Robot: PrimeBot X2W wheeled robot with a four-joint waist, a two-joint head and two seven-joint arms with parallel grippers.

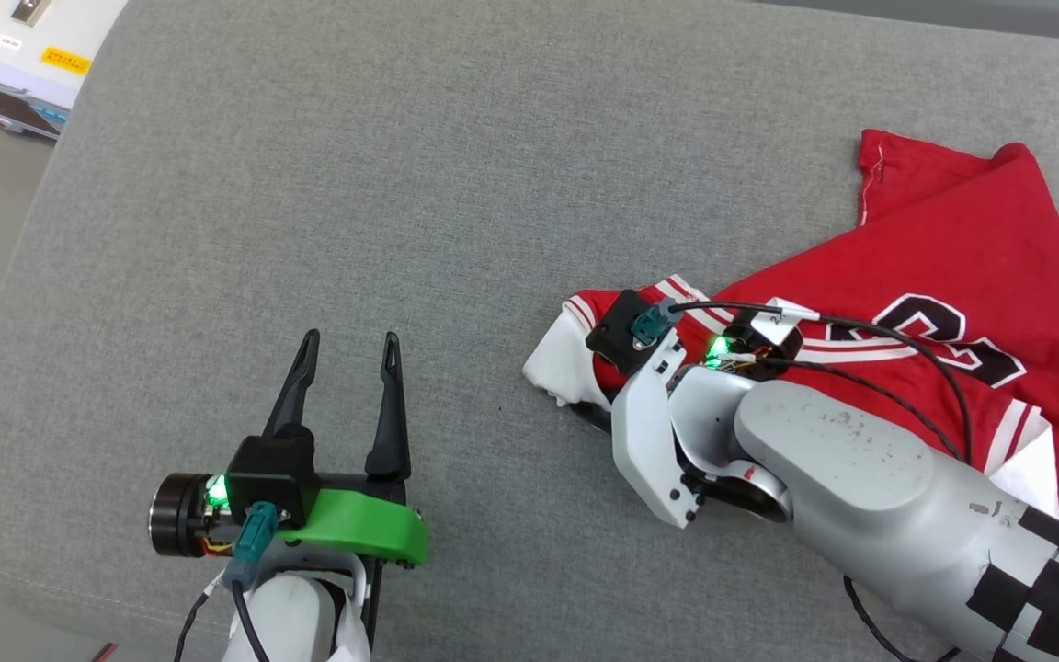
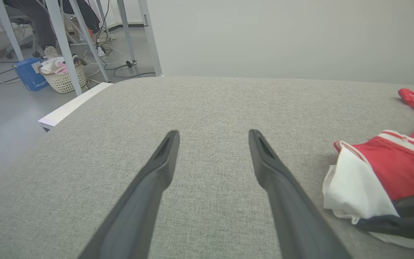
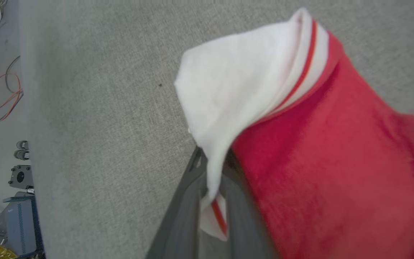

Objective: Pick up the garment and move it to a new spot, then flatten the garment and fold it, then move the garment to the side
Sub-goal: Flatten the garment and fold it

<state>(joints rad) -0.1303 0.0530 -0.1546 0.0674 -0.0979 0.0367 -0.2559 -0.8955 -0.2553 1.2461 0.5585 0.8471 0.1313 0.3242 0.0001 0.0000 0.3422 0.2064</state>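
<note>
Pinching the white sleeve (image 3: 228,72) of the garment (image 1: 934,267) tight in my right gripper (image 3: 212,160), I thought I should lift slowly so it would not slip. My left gripper (image 1: 350,354) was wide open and empty. The garment lay crumpled on the grey cushion (image 1: 401,184).

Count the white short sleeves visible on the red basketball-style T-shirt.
2. One white sleeve lies bunched at the red T-shirt's left end, pinched by the right gripper; the other sits beside the right forearm, partly hidden by it.
</note>
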